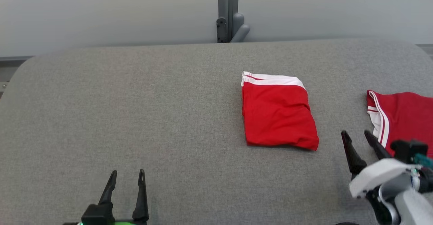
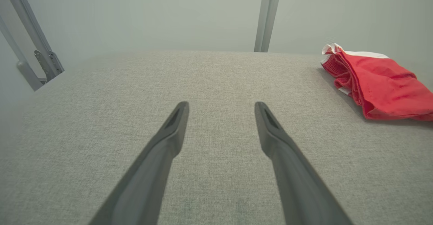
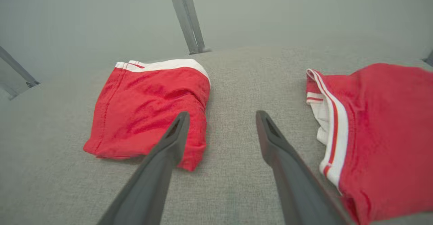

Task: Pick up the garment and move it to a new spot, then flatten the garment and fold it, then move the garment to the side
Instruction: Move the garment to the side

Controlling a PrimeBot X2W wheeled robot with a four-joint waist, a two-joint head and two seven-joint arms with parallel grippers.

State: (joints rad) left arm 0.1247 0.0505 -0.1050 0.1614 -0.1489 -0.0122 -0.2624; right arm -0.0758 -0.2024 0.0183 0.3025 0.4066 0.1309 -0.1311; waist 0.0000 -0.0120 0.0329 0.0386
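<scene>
Garment (image 1: 279,116) folded, well inside tabletop (image 1: 135,110) edges, second garment (image 1: 406,116) rightward

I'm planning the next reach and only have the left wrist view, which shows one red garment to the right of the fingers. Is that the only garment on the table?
Observer: No. A second red garment lies further right, apart from the folded red garment you see.
Operator: Where is the right gripper?
Observer: The right gripper hovers open over the bare gray table between the two garments, holding nothing.
Operator: Is the second one folded too?
Observer: I cannot tell, because it runs off the head view's right edge. Its white striped trim faces the folded one.
</scene>
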